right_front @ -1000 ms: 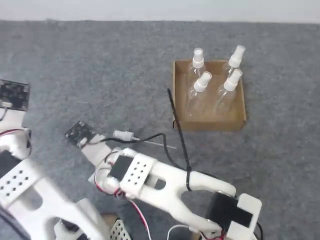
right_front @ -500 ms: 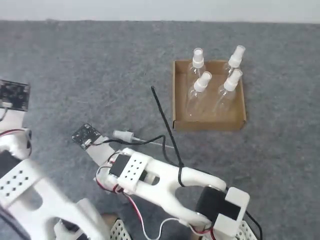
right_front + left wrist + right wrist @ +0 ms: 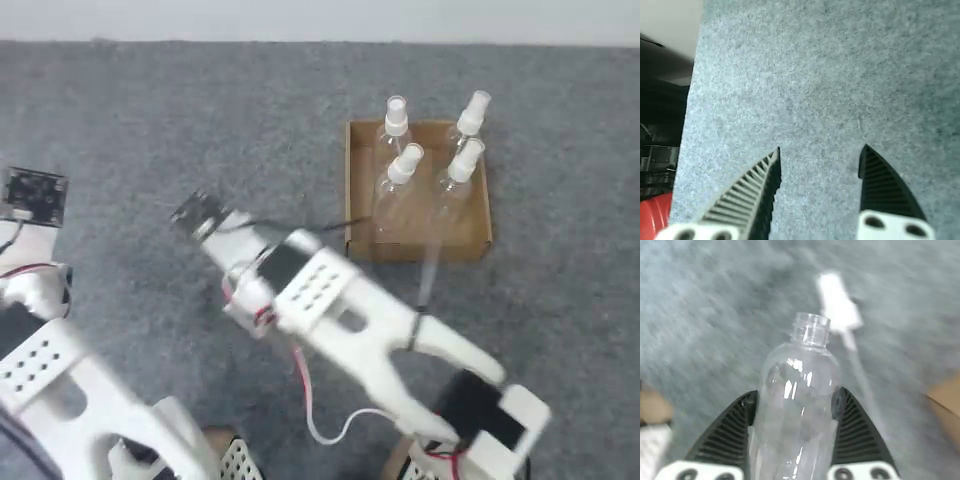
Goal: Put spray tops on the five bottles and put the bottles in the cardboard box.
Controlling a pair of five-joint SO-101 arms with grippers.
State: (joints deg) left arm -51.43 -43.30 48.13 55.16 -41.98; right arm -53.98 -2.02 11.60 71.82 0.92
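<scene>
So, the right gripper (image 3: 796, 399) is clamped round the last bottle (image 3: 797, 385), whose neck is open with no cap on. The spray top (image 3: 837, 302) lies flat on the grey carpet (image 3: 705, 300) just past that bottle's mouth, roughly along the bottle's long axis. Its thin dip tube (image 3: 862, 375) trails back beside the bottle. The left gripper (image 3: 821, 149) hangs with jaws apart over bare carpet, holding nothing, so I'd guess it fetches the top. The cardboard box (image 3: 418, 245) already has four capped bottles (image 3: 400, 190).

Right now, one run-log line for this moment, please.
right gripper: holds uncapped bottle; left gripper: open; box: four capped bottles; spray top: on carpet
</scene>
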